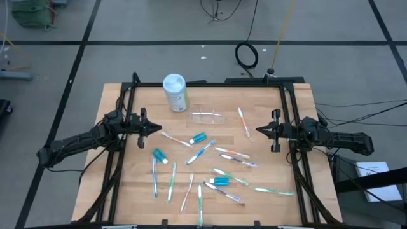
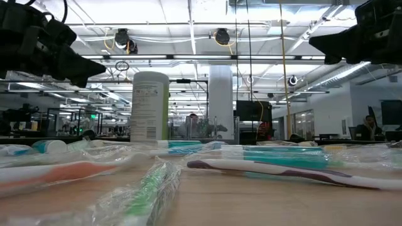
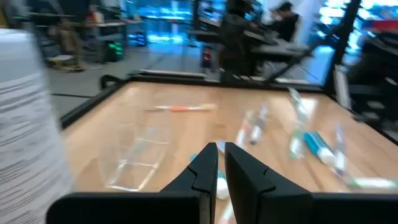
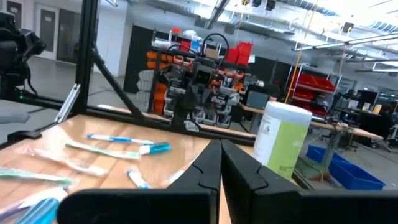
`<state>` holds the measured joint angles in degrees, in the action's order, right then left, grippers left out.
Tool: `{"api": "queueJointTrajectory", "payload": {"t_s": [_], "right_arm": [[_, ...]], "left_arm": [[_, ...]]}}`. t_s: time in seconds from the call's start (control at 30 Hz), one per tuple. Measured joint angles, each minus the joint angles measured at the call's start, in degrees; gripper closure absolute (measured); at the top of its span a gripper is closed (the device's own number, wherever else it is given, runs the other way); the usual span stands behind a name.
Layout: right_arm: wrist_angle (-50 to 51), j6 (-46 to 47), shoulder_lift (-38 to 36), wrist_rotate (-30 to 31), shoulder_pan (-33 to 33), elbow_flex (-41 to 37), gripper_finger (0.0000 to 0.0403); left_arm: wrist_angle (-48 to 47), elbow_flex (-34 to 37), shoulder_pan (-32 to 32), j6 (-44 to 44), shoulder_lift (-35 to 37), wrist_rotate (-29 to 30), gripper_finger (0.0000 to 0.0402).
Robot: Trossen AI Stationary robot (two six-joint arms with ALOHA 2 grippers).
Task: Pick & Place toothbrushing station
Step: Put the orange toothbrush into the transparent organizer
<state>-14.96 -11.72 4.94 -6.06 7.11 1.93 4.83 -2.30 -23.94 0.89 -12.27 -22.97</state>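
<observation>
Several slim wrapped toothbrushes (image 1: 200,152) lie scattered flat on the wooden table (image 1: 127,191), with three small blue toothpaste tubes (image 1: 198,137), (image 1: 159,156), (image 1: 219,182) among them. The clear plastic holder (image 1: 207,117) lies on the table toward the far side; it also shows in the left wrist view (image 3: 134,155). My left gripper (image 1: 158,129) is shut and empty above the table's left part. My right gripper (image 1: 257,131) is shut and empty above the right part.
A white canister with a green label (image 1: 175,92) stands upright at the far left of the table; it also shows in the right wrist view (image 4: 280,146). A black frame (image 1: 210,83) runs along the table's edges. A person sits in the room beyond (image 2: 367,129).
</observation>
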Motion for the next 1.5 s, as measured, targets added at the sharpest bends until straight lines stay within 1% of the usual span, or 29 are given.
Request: {"api": "queueJointTrajectory", "payload": {"t_s": [0.1,0.23,0.27,0.37,0.43,0.47,0.53,0.6,0.7,0.8,0.97,1.1,1.2,1.3,1.37,1.43,1.5], "right_arm": [[-0.68,0.08,1.05,0.0,0.0,-0.01,0.0399],[-1.11,0.08,2.22,0.02,0.0,0.0,0.0399],[-1.13,0.08,2.37,0.02,0.0,0.0,0.0399],[-1.11,0.09,2.53,0.02,0.0,0.0,0.0399],[-1.13,0.1,2.53,0.02,0.0,-0.01,0.0399],[-1.13,0.1,2.53,0.02,0.0,0.0,0.0399],[-1.11,0.1,2.53,0.02,0.0,0.0,0.0399],[-1.11,0.1,2.53,0.02,0.0,0.0,0.0399],[-1.12,0.1,2.53,0.02,0.0,0.0,0.0399],[-1.11,0.1,2.53,0.02,0.0,0.0,0.0399],[-1.11,0.1,2.53,0.02,0.0,0.0,0.0399],[-1.09,0.63,2.53,0.02,0.0,0.0,0.0399],[-1.12,1.53,2.53,0.0,0.0,0.0,0.0399],[-1.75,2.24,2.53,0.0,0.0,0.0,0.0399],[-2.2,2.22,2.53,0.02,0.0,0.0,0.0399],[-2.55,2.17,2.53,0.02,0.0,0.0,0.0399],[-2.75,2.02,2.53,0.02,0.0,-0.02,0.0399]], "left_arm": [[0.0,-1.69,3.1,1.07,-3.98,1.71,0.0364],[-0.33,-4.81,8.23,3.05,-12.33,7.41,0.0364],[-0.41,-5.82,9.61,2.97,-14.99,9.59,0.0364],[-0.4,-9.02,12.42,-0.33,-22.48,16.6,0.0364],[-0.94,-11.03,13.23,-5.06,-26.87,20.45,0.0364],[-0.97,-11.97,13.26,-7.95,-28.87,21.49,0.0364],[-0.7,-13.47,13.26,-13.16,-31.92,21.52,0.0364],[-0.64,-14.22,13.26,-15.69,-34.06,19.25,0.0364],[-0.02,-14.42,13.27,-12.17,-35.77,15.14,0.0364],[0.26,-14.43,13.29,-13.39,-36.2,13.07,0.0364],[1.79,-14.43,13.29,-21.29,-36.2,12.73,0.0364],[2.28,-14.43,13.29,-23.48,-36.2,12.92,0.0364],[2.19,-14.43,13.28,-29.71,-36.2,12.76,0.0364],[0.19,-14.43,13.27,-38.44,-36.24,9.84,0.0364],[-2.49,-14.43,13.62,-42.61,-36.91,9.2,0.0364],[-6.58,-14.43,13.98,-44.16,-37.46,9.71,0.0364],[-10.08,-14.43,14.01,-43.38,-38.06,11.68,0.0364]]}}
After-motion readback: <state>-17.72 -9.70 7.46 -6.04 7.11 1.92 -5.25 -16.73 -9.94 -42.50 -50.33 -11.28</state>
